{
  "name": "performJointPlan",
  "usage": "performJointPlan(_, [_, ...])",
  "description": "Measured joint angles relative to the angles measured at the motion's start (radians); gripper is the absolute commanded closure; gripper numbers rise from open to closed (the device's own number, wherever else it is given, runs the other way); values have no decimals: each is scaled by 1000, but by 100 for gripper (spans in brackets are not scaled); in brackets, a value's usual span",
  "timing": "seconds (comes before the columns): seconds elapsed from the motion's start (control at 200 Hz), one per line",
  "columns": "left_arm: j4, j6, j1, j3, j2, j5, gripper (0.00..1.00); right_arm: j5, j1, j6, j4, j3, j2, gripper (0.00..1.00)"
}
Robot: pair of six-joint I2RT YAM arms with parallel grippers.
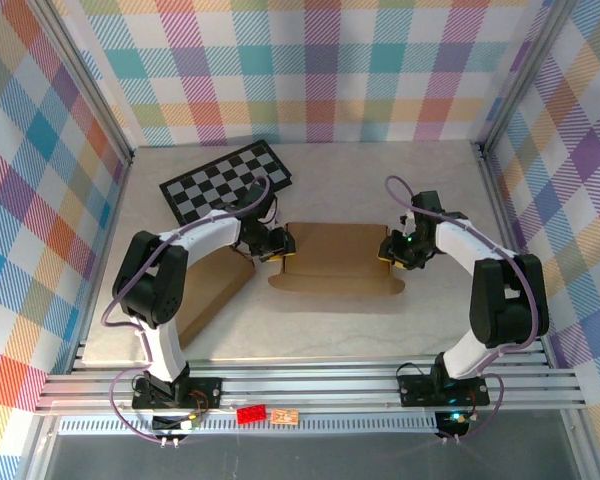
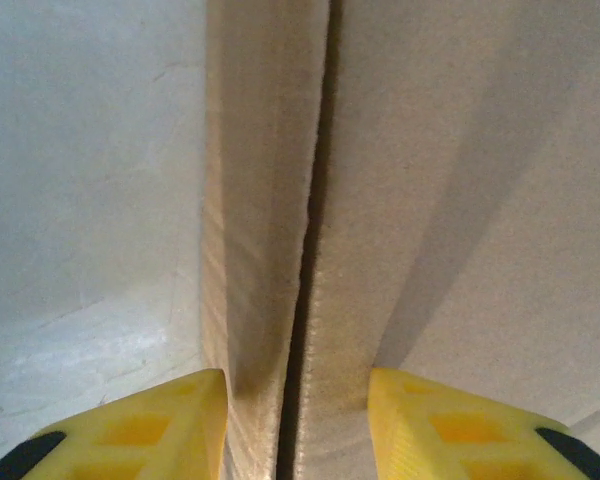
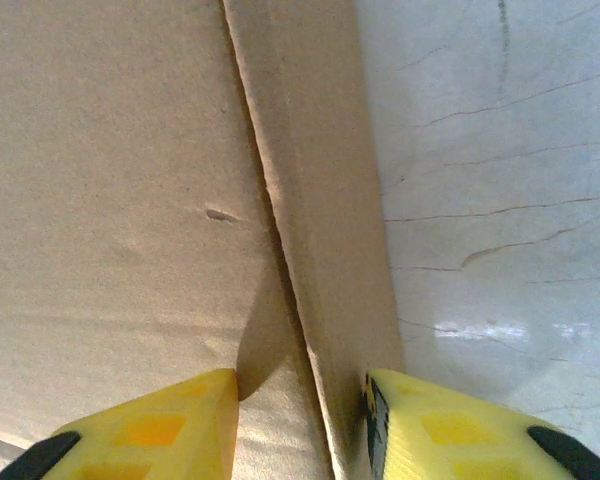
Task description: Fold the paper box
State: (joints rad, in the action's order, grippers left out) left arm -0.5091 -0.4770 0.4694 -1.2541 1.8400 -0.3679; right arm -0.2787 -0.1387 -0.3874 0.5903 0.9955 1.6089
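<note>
Cardboard, brown and already folded up, its lid over the top: the paper box lies at the middle of the surface, between the two arms. At the box's left end the left fingers stand apart on either side of the left wall along its top edge. At the box's right end the right fingers straddle the right wall the same way. Whether either pair presses the card, I cannot tell. Behind the box's left corner lies a checkered mat, and left of the box a second cardboard sheet. The step in hand looks like closing the lid. Next, the lid's front flap needs tucking in, evenly, so the base does not slide.
</note>
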Motion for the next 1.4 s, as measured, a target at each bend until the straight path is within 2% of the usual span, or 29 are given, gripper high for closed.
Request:
performJointPlan(0.08, [12,-1,0,29,-24,3,67,-14,-3,10,-14,-14,-3,54])
performJointPlan(0.285, [30,4,0,63,-52,10,82,-47,3,35,-31,-62,-35,32])
performJointPlan(0.425, [42,16,0,66,-56,9,93,-79,20,30,-52,-87,-50,26])
performJointPlan(0.535, [46,27,-4,66,-56,1,97,-114,42,22,-85,-87,-50,23])
performJointPlan(1.015, [68,29,-41,91,-58,-50,100,-161,72,8,-127,-86,-37,18])
performJointPlan(1.085, [69,29,-42,91,-58,-53,100,-168,73,11,-126,-80,-25,19])
performJointPlan(1.125, [70,29,-42,91,-58,-55,100,-169,73,13,-127,-75,-14,24])
performJointPlan(1.18, [72,29,-42,91,-58,-58,96,-173,73,16,-127,-70,-1,28])
performJointPlan(1.255, [72,26,-42,91,-61,-58,79,-176,73,26,-126,-69,15,29])
performJointPlan(1.315, [68,13,-42,91,-67,-58,70,-176,73,30,-127,-69,25,30])
performJointPlan(1.4, [65,4,-43,91,-87,-53,62,-175,73,33,-124,-65,30,34])
